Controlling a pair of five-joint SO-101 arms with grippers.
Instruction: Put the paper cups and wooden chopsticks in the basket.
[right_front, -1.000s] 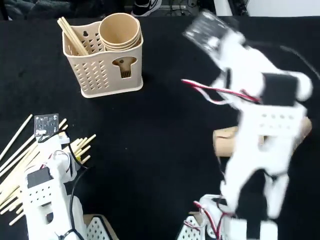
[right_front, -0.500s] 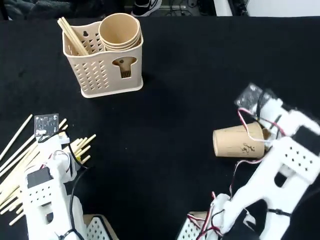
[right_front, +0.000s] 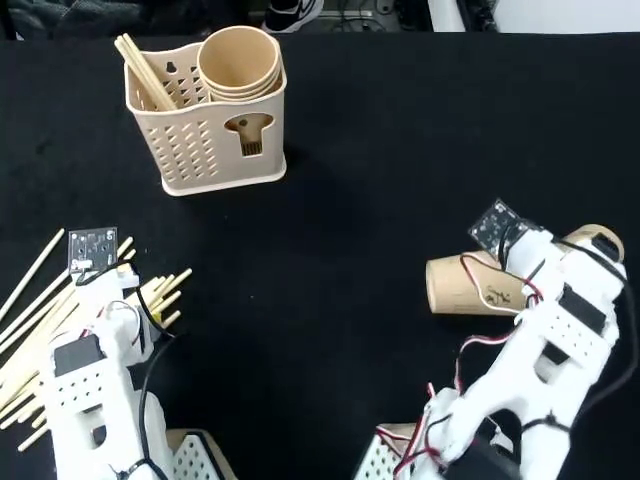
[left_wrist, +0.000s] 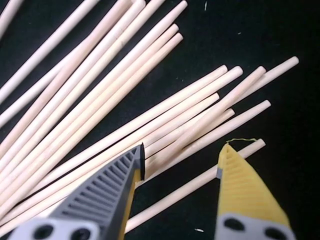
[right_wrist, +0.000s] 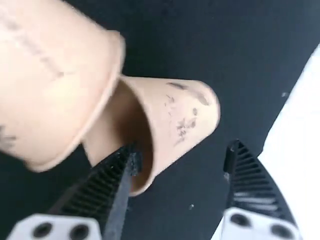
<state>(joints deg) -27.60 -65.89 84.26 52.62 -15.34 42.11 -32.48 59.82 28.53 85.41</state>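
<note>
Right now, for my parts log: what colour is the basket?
Beige, with rows of small holes; the basket shows best in the high view.

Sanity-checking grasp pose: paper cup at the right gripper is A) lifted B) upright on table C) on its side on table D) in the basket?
C: the paper cup lies on its side on the table, right gripper open at it.

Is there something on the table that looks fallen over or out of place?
Yes. A paper cup lies on its side by the right gripper, and loose chopsticks sprawl in a heap under the left gripper, outside the basket.
</note>
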